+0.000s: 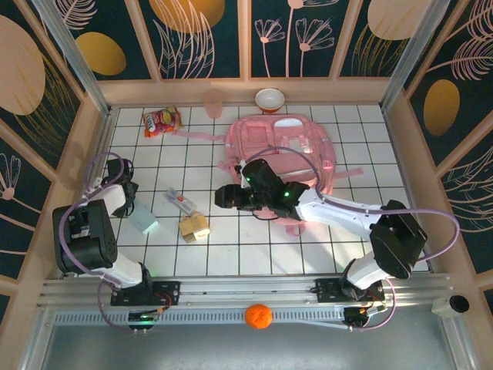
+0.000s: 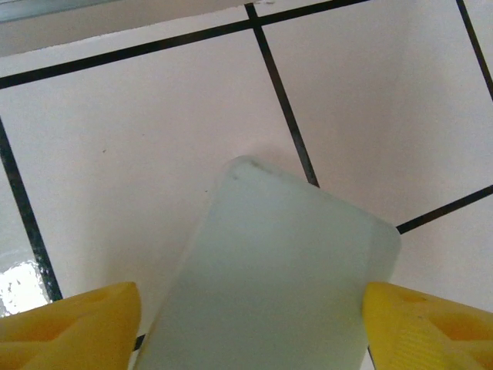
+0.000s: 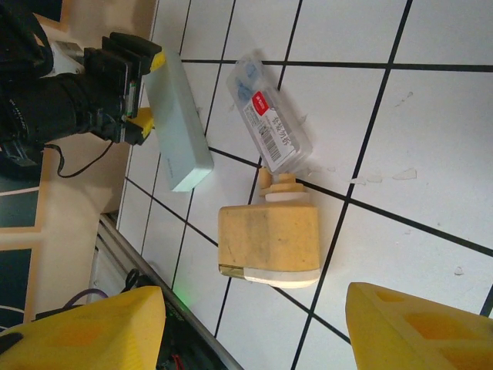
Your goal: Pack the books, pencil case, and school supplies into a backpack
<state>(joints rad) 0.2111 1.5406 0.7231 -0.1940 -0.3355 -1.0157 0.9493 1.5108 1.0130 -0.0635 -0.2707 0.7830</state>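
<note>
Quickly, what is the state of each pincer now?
Left pincer: around the pale teal block; firm grip cannot be told.
Right pincer: open, empty.

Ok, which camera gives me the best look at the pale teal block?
The right wrist view: the whole teal block lies in frame, the left end effector straddling one end. The left wrist view shows one rounded end, close up and cropped. The top view shows it small beside the left arm.
</note>
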